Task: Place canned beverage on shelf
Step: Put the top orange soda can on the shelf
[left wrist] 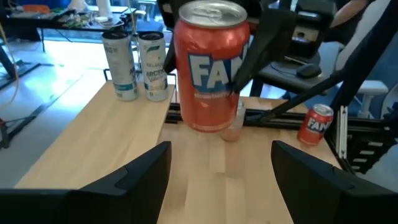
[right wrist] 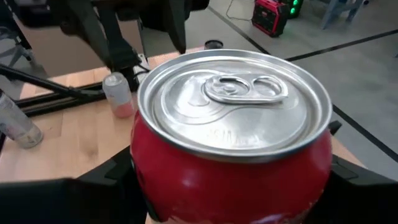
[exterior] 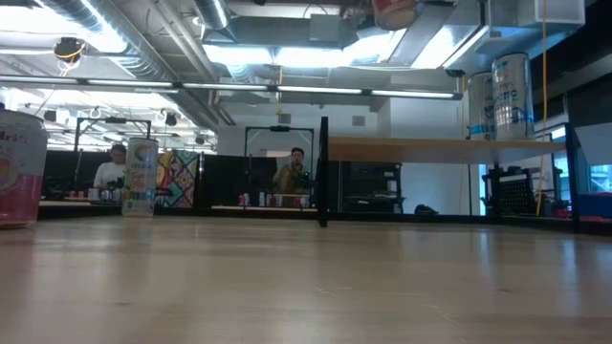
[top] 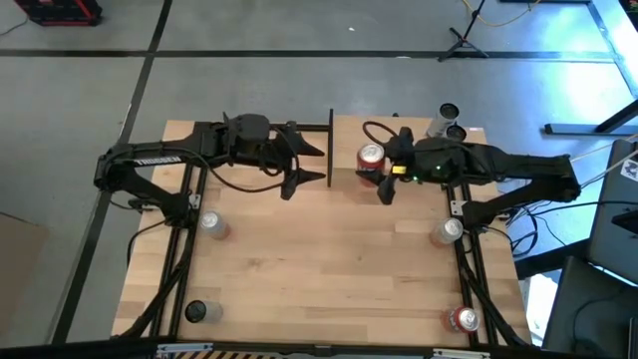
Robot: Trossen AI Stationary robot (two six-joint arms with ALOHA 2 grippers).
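Red can [top: 371, 157] sits clamped between the fingers of my right gripper [top: 381, 178], jaws closed on its body; the right wrist view has its pull-tab lid [right wrist: 233, 102] right under the camera, upright. From above it's over the shelf [top: 429, 160] area just right of the middle of the table, and in the low view its base [exterior: 394, 11] hangs high over the shelf board [exterior: 445, 150], so I'd say lifted, not set down yet. My left gripper [top: 304, 165] is empty with fingers apart, hovering just across from the can and facing it; the left wrist view shows the can [left wrist: 211, 65] dead ahead.

Handling guess: thin aluminium wall, stiff if full but dents when over-squeezed, smooth printed side so slippery. Weight I can't tell. Best hold is mid-body, fingers on opposite sides, kept vertical.

Two tall slim cans [top: 446, 120] already stand on the shelf's far end, so clearance matters when lowering. Other cans [top: 213, 224] are scattered on the tabletop [top: 329, 259], well apart
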